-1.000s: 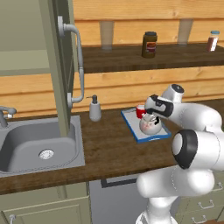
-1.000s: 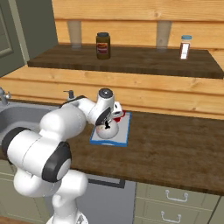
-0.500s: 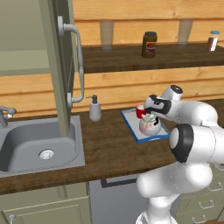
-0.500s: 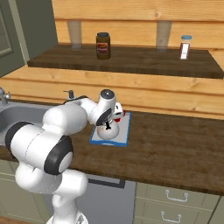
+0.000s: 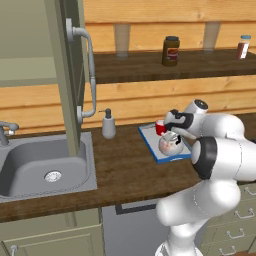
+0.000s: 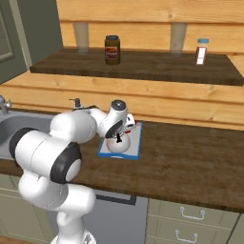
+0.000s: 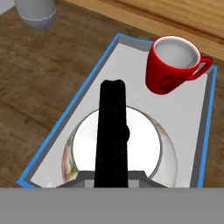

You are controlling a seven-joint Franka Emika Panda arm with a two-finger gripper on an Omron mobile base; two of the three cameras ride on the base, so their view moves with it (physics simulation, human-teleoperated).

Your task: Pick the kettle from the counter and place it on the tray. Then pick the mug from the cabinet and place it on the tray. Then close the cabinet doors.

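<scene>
The white kettle [image 5: 170,144] with its black arched handle [image 7: 113,131] stands on the blue-rimmed tray [image 5: 150,146] on the dark wood counter [image 5: 125,170]. Behind it on the same tray stands the red mug [image 5: 160,128], upright and free of any grip [image 7: 168,65]. My gripper [image 5: 171,125] hovers just above the kettle, beside the mug, and is shut; its fingertips are hidden in the hand view. From the right, kettle [image 6: 117,144], mug [image 6: 129,125] and tray [image 6: 136,148] sit under my hand [image 6: 120,132]. One cabinet door [image 5: 62,75] hangs open at the left.
A soap dispenser [image 5: 108,125] stands left of the tray, with the steel sink [image 5: 45,165] beyond it. On the wooden shelf above are a dark jar [image 5: 171,50] and a small bottle [image 5: 243,46]. The open door's bar handle [image 5: 90,65] juts over the counter.
The hand has stayed almost still over the tray. The arm's elbow has risen a little. The kettle has moved down slightly; the mug has not moved.
</scene>
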